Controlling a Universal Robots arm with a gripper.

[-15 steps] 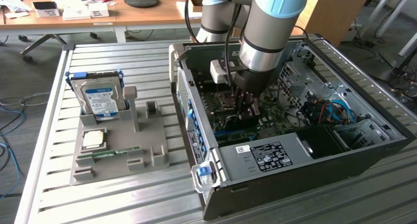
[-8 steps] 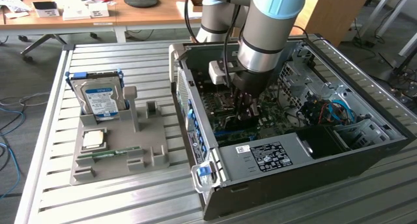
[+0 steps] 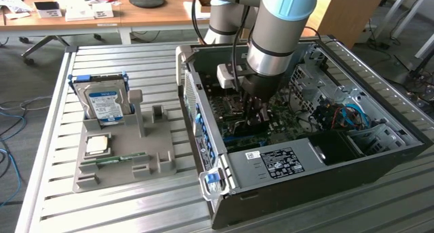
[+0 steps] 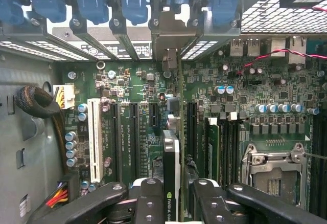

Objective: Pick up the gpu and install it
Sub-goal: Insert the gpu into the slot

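One claw (image 4: 180, 193) clamped on upright gpu (image 4: 173, 147), above motherboard (image 4: 138, 132)

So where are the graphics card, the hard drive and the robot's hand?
gpu (image 4: 172, 168), wrist view, edge of the card held upright.
hard drive (image 3: 105, 103), exterior view, its blue-white label.
hand (image 4: 171, 203), wrist view, between the fingertips.

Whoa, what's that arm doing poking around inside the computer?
The robot arm's gripper is reaching down into the open computer case with the gpu clamped edge-on between its fingers, standing over the motherboard slots with its bracket up at the rear openings. A hard drive sits on the grey tray beside the case.
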